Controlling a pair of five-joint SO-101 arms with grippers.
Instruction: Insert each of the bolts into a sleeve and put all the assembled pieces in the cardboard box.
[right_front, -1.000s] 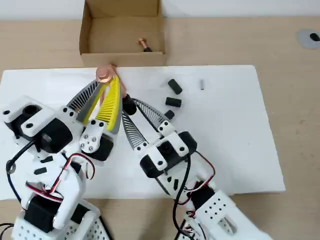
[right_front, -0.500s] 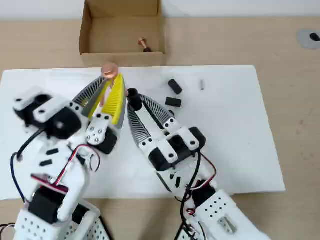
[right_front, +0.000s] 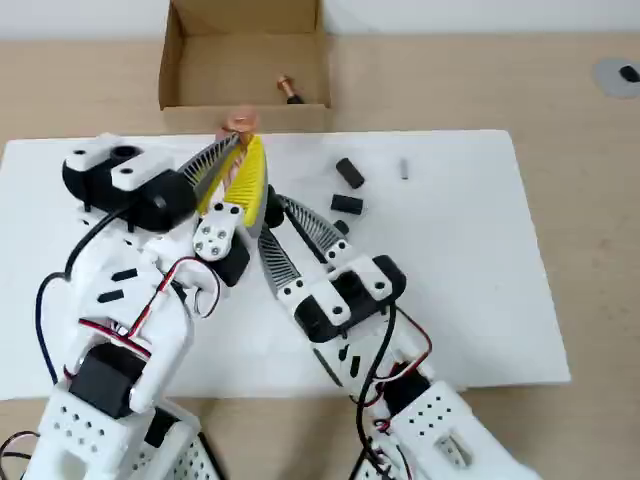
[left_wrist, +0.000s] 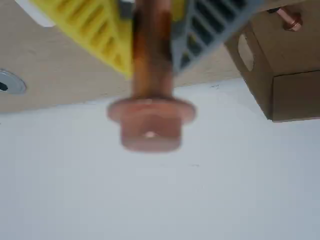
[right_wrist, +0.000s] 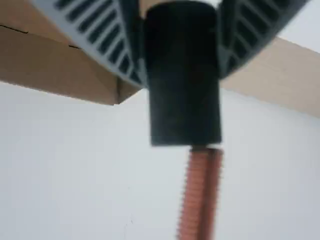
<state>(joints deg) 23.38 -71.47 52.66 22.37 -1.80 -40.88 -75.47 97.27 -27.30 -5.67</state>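
A: Where are the parts?
B: The left fingers (left_wrist: 90, 25) clamp the bolt (left_wrist: 151, 100) by its shank, near the cardboard box (right_front: 168, 60). The right fingers (right_wrist: 95, 30) clamp the sleeve (right_wrist: 184, 75), with the thread at its end.
A: Handling?
B: Probably light, rigid and smooth; grip mid-body.

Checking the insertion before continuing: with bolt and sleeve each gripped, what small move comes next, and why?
Probably slide the sleeve, in the right gripper, onto the bolt that the left gripper holds: the thread meets the sleeve's mouth, mostly bare.
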